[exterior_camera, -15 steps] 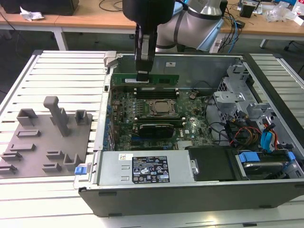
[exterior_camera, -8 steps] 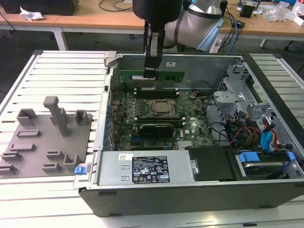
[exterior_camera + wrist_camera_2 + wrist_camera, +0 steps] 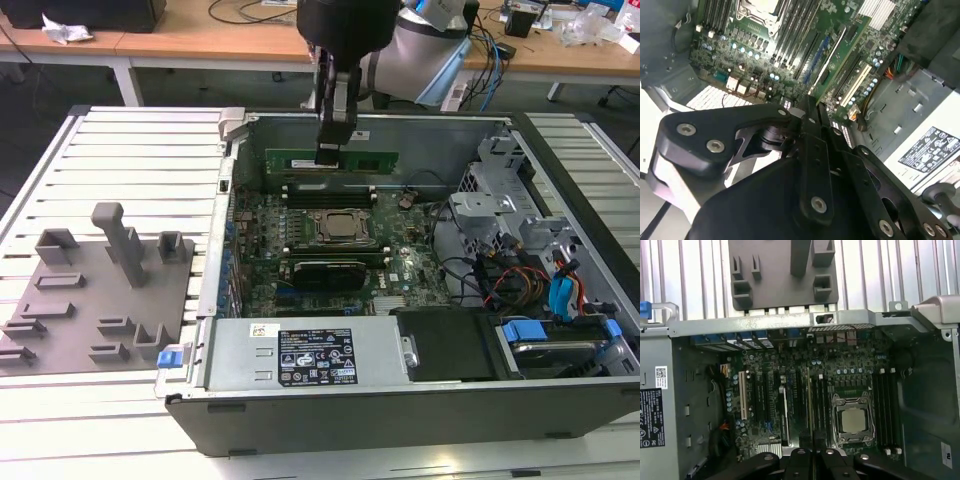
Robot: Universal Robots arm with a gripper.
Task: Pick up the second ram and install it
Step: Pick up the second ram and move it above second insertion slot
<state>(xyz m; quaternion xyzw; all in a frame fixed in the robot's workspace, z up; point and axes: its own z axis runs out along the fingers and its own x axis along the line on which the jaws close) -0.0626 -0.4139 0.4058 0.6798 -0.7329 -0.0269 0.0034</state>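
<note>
Exterior view, my gripper [image 3: 330,148]: I hang over the far part of the open computer case [image 3: 400,410], fingers pinched on the top edge of the second ram [image 3: 375,160].
Exterior view, second ram: it is level, with its length running across the exterior view from left to right. It sits above the motherboard [image 3: 405,270], just beyond the black slot rails [image 3: 330,188] and the CPU socket [image 3: 345,228]. I cannot tell whether its lower edge touches a slot.
Exterior view, fixture plate [image 3: 100,300]: grey, lying on the slatted table [image 3: 130,150] at the exterior view's left of the case, well apart from me.
Second wrist view, my gripper [image 3: 811,107]: the fingers are closed together, and the second ram [image 3: 842,55] reaches out from between them over the motherboard [image 3: 755,45].
First wrist view, my gripper [image 3: 811,455]: I am above the motherboard [image 3: 855,365], near the CPU socket [image 3: 852,420] and the slot rails [image 3: 887,410]. The fixture plate [image 3: 782,275] lies beyond the case wall [image 3: 765,322].
</note>
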